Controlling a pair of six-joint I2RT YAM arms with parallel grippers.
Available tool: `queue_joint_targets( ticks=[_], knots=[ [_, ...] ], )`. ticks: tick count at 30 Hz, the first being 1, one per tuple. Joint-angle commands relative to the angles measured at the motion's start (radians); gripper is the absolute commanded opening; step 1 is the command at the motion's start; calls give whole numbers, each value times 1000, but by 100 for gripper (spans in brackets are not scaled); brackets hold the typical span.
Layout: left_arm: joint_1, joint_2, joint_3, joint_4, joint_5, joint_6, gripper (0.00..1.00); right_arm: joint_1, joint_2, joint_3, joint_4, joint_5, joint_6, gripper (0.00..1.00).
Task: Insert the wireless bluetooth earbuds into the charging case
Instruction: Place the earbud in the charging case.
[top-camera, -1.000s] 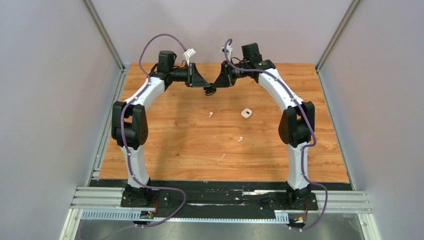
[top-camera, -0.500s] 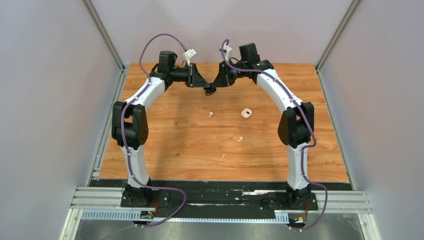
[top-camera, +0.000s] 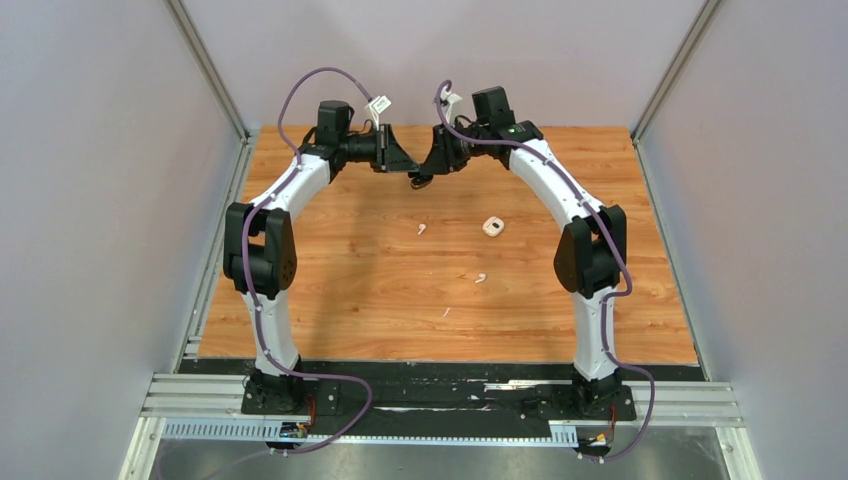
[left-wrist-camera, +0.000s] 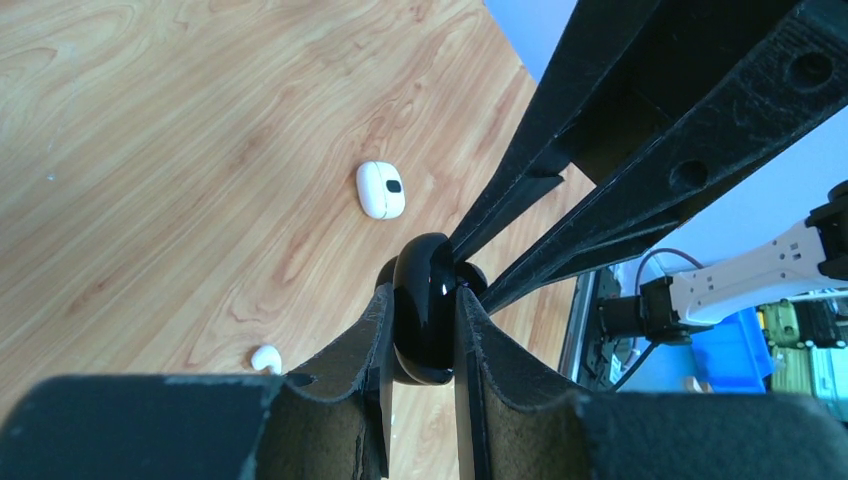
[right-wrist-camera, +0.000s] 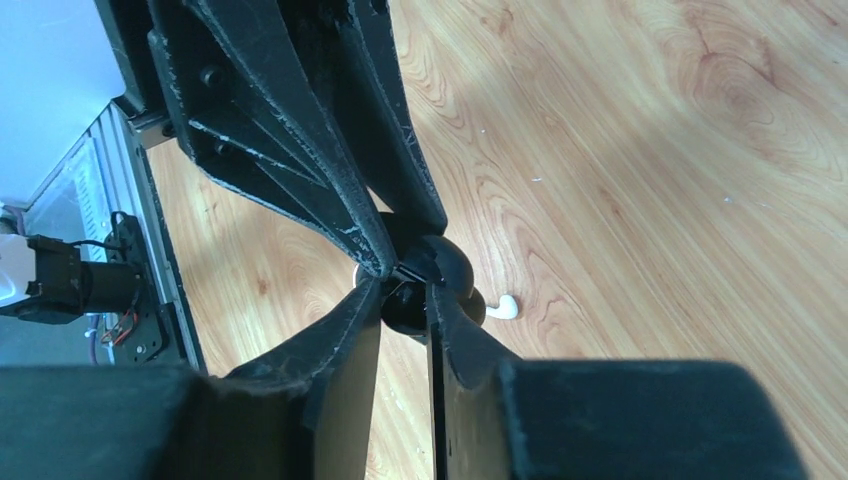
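Pressed off-axis, the glossy black rounded charging case (left-wrist-camera: 425, 320) could twist out of its pinch and drop to the wooden worktop (top-camera: 350, 280). The left fingers (top-camera: 405, 172) clamp it tight. The right fingers (top-camera: 430, 170) are nearly closed at its rim — holding what, I cannot tell. Both arms arch inward, wrists meeting mid-air over the far side; tiny white short-stemmed earbuds (top-camera: 421, 229) lie loose below.

Black case (left-wrist-camera: 425, 320) mostly hidden between fingers (left-wrist-camera: 345, 375) (contents unseen).
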Motion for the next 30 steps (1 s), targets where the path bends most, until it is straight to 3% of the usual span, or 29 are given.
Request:
queue_joint_targets(
  ticks=[1,7,12,22,24,26,30],
  knots=[
    [-9,-54,20,79,85,-46,0,8,-49,-1,9,67,12,30],
    [-6,-40,19,68,100,-35,0,-5,-80,46,10,58,-34,48],
    [-6,-30,21,73,113,-38,0,-35,-102,80,9,-25,-30,56],
    [-6,-21,29,88,121,-40,0,-51,-141,36,25,-30,-46,56],
    [-5,-26,29,90,123,-35,0,-58,-139,22,19,-80,-65,50],
    [-5,-25,34,87,129,-32,0,-58,-146,3,-12,-152,-170,25],
    [-3,-24,42,54,135,-12,0,-56,-191,-56,-20,-208,-329,19]
  ],
)
